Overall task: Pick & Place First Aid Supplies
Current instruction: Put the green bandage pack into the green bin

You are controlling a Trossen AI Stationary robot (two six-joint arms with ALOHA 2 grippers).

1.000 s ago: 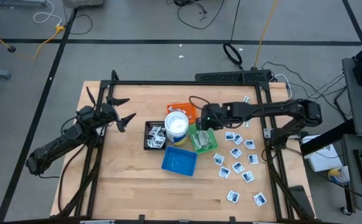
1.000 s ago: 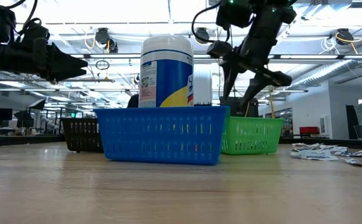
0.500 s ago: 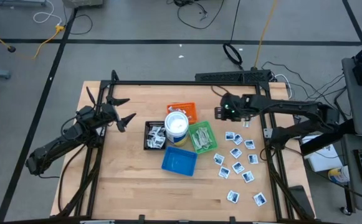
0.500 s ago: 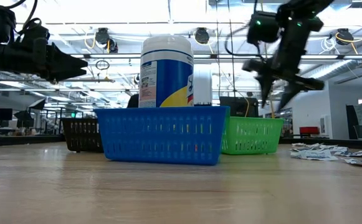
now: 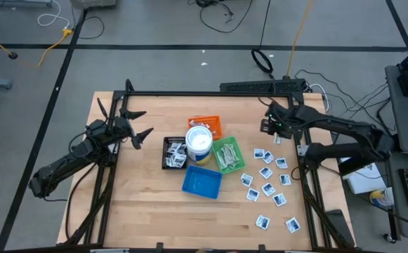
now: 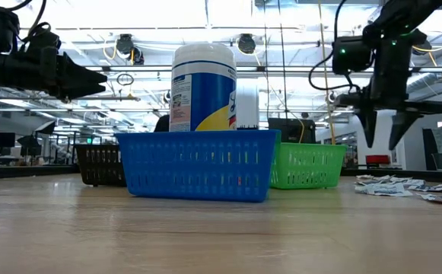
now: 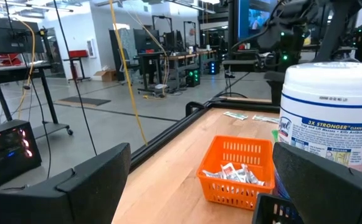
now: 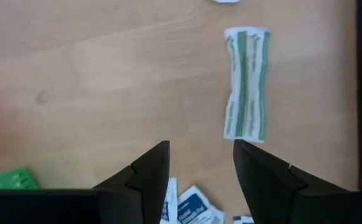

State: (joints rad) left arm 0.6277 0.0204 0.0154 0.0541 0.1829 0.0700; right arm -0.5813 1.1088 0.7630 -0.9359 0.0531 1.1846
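**Right Claw Empty Above Scattered Packets**

Pictured from overhead: right gripper (image 5: 268, 126) hanging at about two o'clock on the wooden table (image 5: 147, 190), fingers (image 8: 148, 171) parted with nothing between them, pointing straight down at bare wood. Seen past those fingers, a narrow wrapped strip with green stripes (image 8: 246, 83) lying flat and untouched on the boards, apart from the fingertips. Spread loose over the table from three to five o'clock, eleven small white square packets with blue print (image 5: 267, 173), none in contact with the claw.

Clustered at centre: black tray (image 5: 173, 152) holding several packets at nine o'clock of the group, orange tray (image 7: 237, 171) with a few more at twelve, green tray (image 5: 227, 154) carrying pale wrapped strips at three, blue tray (image 5: 202, 181) at six, and a white tub with a blue band (image 6: 203, 87) standing upright among them.

Parked at nine o'clock near the table's edge, well clear of the trays: left gripper (image 5: 137, 124), fingers spread wide and holding nothing, raised above the surface.
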